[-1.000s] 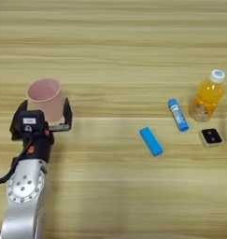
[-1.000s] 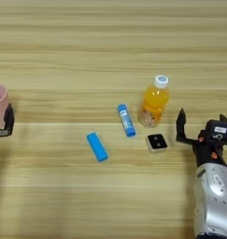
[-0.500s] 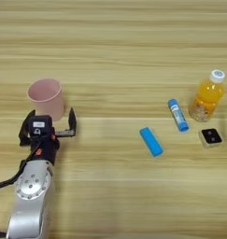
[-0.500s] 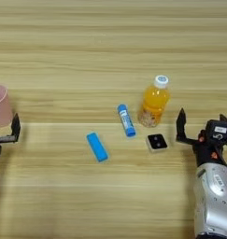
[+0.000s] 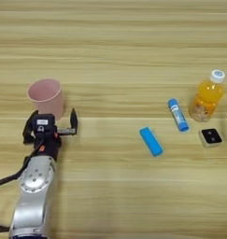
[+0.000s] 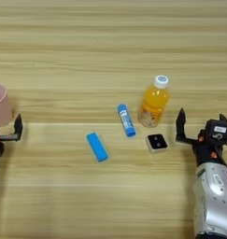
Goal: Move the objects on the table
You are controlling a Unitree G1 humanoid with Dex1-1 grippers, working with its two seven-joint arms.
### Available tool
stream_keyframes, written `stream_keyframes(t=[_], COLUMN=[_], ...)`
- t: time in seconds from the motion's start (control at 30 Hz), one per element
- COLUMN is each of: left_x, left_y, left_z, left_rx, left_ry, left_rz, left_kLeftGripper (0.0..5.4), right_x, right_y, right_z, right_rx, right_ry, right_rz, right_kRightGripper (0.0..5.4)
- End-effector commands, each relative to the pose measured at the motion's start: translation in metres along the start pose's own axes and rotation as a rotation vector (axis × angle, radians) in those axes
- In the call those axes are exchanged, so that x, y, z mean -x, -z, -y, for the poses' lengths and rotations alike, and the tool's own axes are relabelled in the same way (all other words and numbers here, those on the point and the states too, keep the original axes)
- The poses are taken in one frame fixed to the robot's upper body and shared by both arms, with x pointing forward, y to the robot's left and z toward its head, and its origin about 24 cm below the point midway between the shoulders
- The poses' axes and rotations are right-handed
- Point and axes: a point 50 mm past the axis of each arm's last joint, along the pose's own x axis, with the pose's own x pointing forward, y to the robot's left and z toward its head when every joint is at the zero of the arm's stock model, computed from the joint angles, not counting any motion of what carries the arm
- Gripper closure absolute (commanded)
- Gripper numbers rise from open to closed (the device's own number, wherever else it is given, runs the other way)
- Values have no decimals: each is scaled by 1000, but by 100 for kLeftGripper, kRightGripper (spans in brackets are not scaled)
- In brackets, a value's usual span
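open left gripper [image 5: 50, 123] below pink cup [image 5: 46, 95]

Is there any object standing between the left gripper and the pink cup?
No. The left gripper is open just in front of the pink cup, and only bare table shows between its fingers and the cup.

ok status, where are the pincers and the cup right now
Left pincer open, just short of the cup, not holding it. Right pincer open, right of the beige square. Cup upright, nothing in the way.
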Motion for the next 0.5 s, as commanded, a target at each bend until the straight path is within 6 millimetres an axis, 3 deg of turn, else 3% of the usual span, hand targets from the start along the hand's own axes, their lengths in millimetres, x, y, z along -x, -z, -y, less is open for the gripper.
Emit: stream_keyframes(t=[0.03, 0.5], left_x=[-3, -12], left_y=[0, 3], left_z=[-3, -4], left_rx=[-24, -26], left_ry=[-17, -53], left_rz=[8, 13], left_kLeftGripper=[0, 0], right_x=[-3, -3], right_y=[-2, -2], right_z=[-1, -2], right_rx=[-2, -2], right_ry=[-7, -12], right_rz=[6, 3], right_kRightGripper=[3, 3])
